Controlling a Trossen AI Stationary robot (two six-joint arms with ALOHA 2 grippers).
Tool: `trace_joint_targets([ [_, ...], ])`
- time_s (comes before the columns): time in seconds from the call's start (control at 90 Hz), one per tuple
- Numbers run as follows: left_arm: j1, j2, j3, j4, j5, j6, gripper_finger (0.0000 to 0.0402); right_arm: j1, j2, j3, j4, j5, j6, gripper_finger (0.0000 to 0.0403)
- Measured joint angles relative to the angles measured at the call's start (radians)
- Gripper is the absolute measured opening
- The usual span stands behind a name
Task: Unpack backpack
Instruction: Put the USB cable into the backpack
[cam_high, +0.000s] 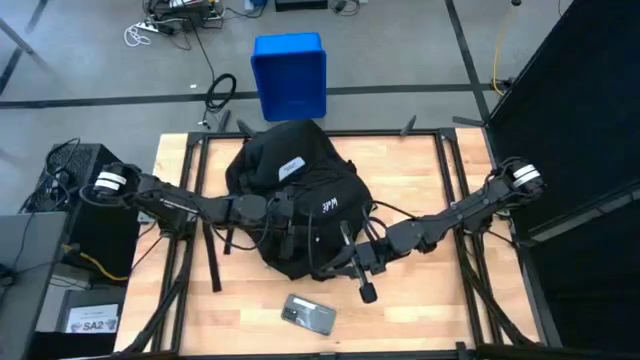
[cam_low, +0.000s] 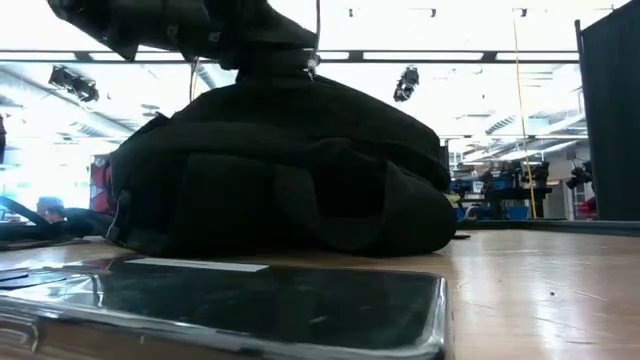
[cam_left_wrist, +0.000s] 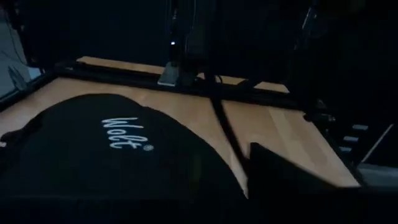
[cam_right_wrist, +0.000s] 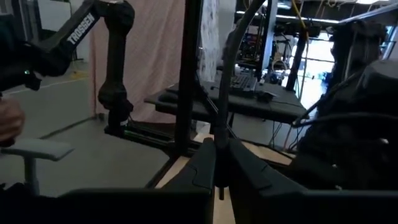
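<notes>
The backpack (cam_high: 295, 200) lies mid-table. The left gripper (cam_high: 285, 205) rests on its top; whether it grips cannot be told. The right gripper (cam_high: 366, 290), fingers closed on a thin black strap, points off the pack's near edge. A phone (cam_high: 308, 314) lies just beyond it.

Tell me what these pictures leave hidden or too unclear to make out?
- Whether the backpack is unzipped, and what is inside: its black fabric hides this in every view.
- The left gripper: in the high view it merges with the dark backpack; the left wrist view is too dim.
</notes>
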Motion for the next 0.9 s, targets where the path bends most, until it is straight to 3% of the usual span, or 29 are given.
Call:
trace_joint_targets([
  [0.056,0.01,0.003,0.0,0.019,0.017,-0.001,0.0018,0.0,0.0,0.0,0.003,0.0,-0.003,0.0],
  [0.178,0.01,0.003,0.0,0.051,0.043,0.018,0.0005,0.0,0.0,0.0,0.0,0.0,-0.01,0.0],
  [0.5,0.009,0.003,0.0,0.101,0.13,0.021,0.0007,-0.001,0.0,0.0,-0.024,0.0,0.002,0.0],
  [0.656,0.01,0.003,0.0,0.089,0.128,-0.004,0.0035,-0.001,0.0,0.0,-0.022,0.001,0.006,0.0],
  [0.9,0.01,0.004,0.0,0.084,0.127,-0.004,0.0123,-0.001,0.0,0.0,-0.011,0.001,0.008,0.0],
])
